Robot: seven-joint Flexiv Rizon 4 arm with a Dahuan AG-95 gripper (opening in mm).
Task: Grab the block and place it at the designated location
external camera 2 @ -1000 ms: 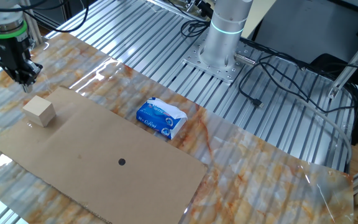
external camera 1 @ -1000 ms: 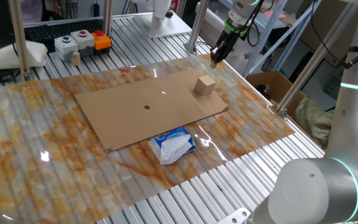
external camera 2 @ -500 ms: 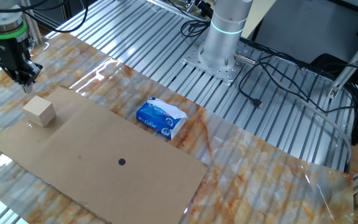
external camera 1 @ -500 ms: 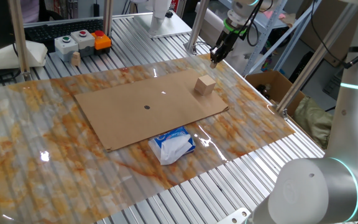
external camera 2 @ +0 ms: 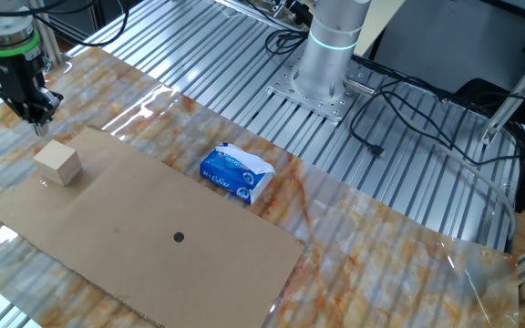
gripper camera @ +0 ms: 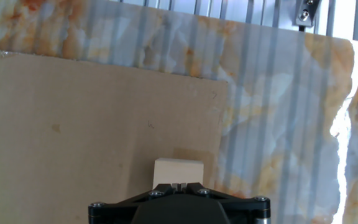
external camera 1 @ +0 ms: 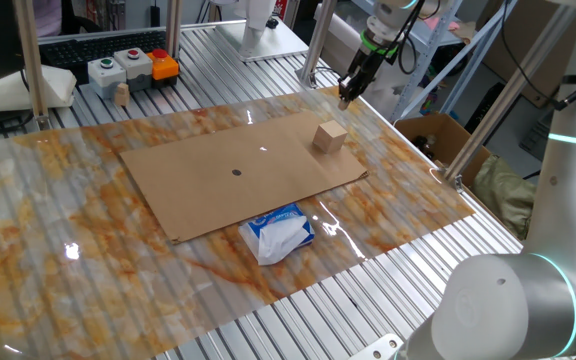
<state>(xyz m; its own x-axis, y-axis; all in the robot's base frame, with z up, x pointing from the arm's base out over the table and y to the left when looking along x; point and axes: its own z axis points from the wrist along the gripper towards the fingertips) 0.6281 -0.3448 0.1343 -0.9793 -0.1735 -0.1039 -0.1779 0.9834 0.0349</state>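
1 block on the cardboard, well apart from the dot; gripper hangs beyond it, likely lining up. Other fixed view: fingers together, empty. Hand view: block just ahead, below the fingers.

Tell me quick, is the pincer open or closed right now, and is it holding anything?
Pincer: closed, fingertips together, holding nothing; the wooden cube sits apart from it on the cardboard sheet.

Block on the cardboard sheet near one corner, well apart from the dot. Tissue packet on the counter beside the sheet's edge.
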